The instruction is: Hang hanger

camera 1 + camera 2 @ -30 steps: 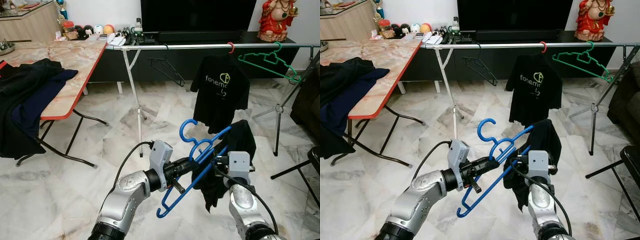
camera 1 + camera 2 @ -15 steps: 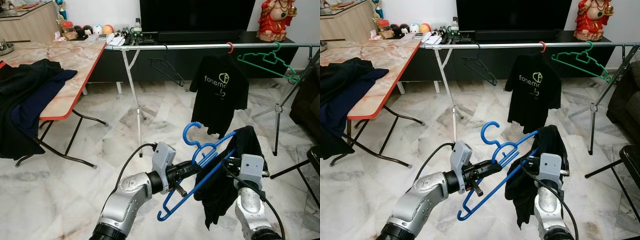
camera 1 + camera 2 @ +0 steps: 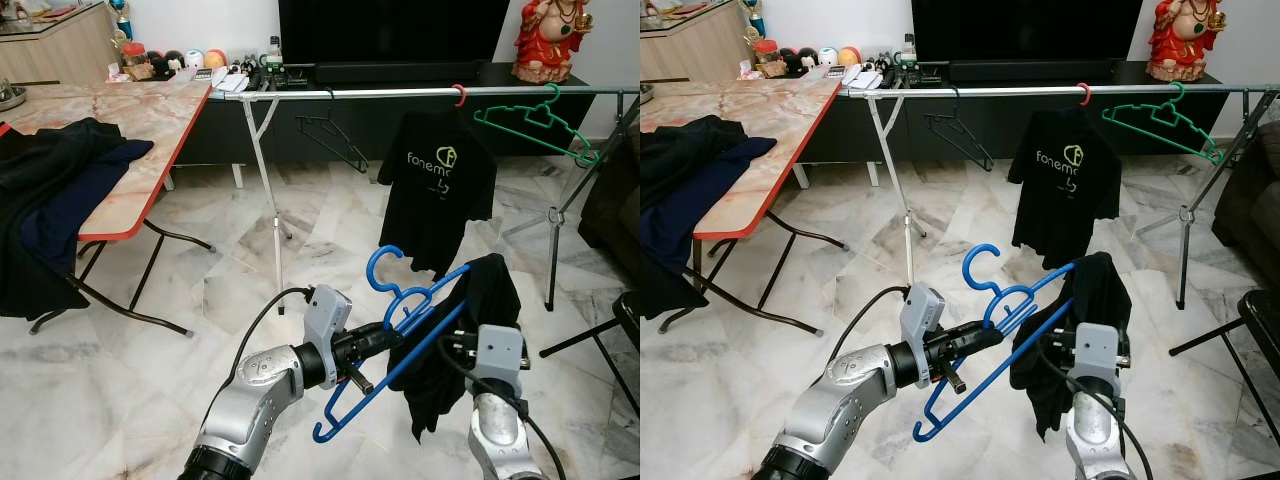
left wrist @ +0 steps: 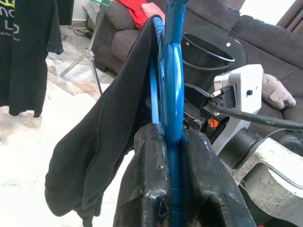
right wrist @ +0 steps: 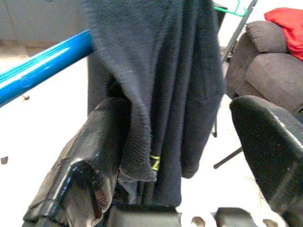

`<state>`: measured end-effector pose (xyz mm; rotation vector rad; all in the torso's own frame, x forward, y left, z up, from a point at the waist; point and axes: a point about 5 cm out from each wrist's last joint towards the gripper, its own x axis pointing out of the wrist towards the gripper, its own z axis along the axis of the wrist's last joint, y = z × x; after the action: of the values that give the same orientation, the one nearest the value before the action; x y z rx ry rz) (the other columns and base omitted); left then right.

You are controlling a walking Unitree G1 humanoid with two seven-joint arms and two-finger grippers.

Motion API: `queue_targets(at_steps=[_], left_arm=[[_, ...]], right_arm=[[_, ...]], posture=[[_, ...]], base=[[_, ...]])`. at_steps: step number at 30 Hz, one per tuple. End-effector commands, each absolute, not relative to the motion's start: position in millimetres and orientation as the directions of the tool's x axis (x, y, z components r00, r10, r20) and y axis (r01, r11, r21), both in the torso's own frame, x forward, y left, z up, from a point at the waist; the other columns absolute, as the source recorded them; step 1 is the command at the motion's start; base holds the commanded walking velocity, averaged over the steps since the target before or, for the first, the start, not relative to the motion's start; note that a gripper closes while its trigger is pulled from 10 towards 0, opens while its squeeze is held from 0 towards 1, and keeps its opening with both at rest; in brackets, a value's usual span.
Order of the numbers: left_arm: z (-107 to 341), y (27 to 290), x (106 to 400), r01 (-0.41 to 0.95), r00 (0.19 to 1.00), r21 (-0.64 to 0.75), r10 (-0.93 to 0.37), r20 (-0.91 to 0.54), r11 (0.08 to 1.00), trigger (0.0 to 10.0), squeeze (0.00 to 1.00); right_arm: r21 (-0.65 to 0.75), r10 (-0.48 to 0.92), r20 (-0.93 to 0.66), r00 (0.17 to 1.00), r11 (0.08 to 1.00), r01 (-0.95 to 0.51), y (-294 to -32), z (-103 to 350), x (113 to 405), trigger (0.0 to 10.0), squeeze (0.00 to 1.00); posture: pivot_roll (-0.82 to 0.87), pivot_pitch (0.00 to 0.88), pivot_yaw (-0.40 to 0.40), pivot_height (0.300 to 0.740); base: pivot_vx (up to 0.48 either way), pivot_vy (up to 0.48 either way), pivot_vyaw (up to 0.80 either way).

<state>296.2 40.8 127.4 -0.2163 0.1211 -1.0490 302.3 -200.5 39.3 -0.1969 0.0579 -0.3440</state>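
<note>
Fingers (image 4: 147, 189) of our left gripper (image 4: 173, 189) were clamped on the blue hanger (image 3: 400, 335); our right gripper (image 5: 189, 156) stood open around the dark garment (image 3: 470, 330) draped on it. We judged the hook should stay upright approaching the far rail (image 3: 400, 92).

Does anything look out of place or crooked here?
Yes. The dark garment covers only one end of the blue hanger, bunched up, while the other end is bare. The left gripper clamps the hanger tilted.
</note>
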Motion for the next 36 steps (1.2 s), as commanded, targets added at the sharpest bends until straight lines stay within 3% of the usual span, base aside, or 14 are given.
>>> queue_targets(at_steps=[1, 11, 12, 13, 15, 16, 36], left_arm=[[133.6, 39.2, 296.1, 0.857, 0.486, -0.215, -0.873, 0.037, 0.468, 10.0, 0.00], [133.8, 39.9, 297.2, 0.856, 0.488, -0.210, -0.872, 0.031, 0.471, 10.0, 0.00], [133.7, 40.0, 297.2, 0.856, 0.489, -0.210, -0.872, 0.030, 0.472, 10.0, 0.00], [133.6, 40.2, 297.2, 0.856, 0.489, -0.209, -0.872, 0.029, 0.473, 10.0, 0.00], [133.6, 40.4, 297.3, 0.856, 0.489, -0.209, -0.872, 0.029, 0.473, 10.0, 0.00], [133.5, 40.5, 297.3, 0.855, 0.490, -0.209, -0.871, 0.028, 0.474, 10.0, 0.00], [133.5, 41.4, 298.2, 0.853, 0.494, -0.208, -0.869, 0.027, 0.479, 10.0, 0.00]], right_arm=[[-0.209, -0.354, -0.017, 0.935, 0.916, 0.343, -203.4, 39.1, 300.5, 10.0, 0.00], [-0.208, -0.281, -0.071, 0.957, 0.943, 0.261, -204.7, 43.6, 311.6, 10.0, 0.00], [-0.223, -0.249, -0.075, 0.966, 0.948, 0.227, -202.7, 44.1, 313.2, 7.1, 0.00], [-0.230, -0.231, -0.080, 0.970, 0.951, 0.208, -201.7, 44.3, 314.1, 2.6, 0.00], [-0.231, -0.225, -0.083, 0.971, 0.952, 0.201, -201.2, 44.3, 314.4, 2.6, 0.00], [-0.225, -0.219, -0.089, 0.972, 0.955, 0.194, -200.8, 44.2, 314.9, 0.0, 0.00], [-0.223, -0.220, -0.125, 0.967, 0.956, 0.189, -204.5, 42.2, 315.3, 0.0, 0.00]], posture=[[0.09, 0.056, -0.006, 0.740], [0.10, 0.053, -0.004, 0.740], [0.10, 0.052, -0.004, 0.740], [0.10, 0.052, -0.004, 0.740], [0.10, 0.052, -0.004, 0.740], [0.10, 0.053, -0.004, 0.740], [0.10, 0.053, -0.005, 0.740]], base=[[0.000, 0.000, 0.00], [0.000, 0.000, 0.00], [0.000, 0.000, 0.00], [0.000, 0.000, 0.00], [0.000, 0.000, 0.00], [0.000, 0.000, 0.00], [0.000, 0.000, 0.00]])
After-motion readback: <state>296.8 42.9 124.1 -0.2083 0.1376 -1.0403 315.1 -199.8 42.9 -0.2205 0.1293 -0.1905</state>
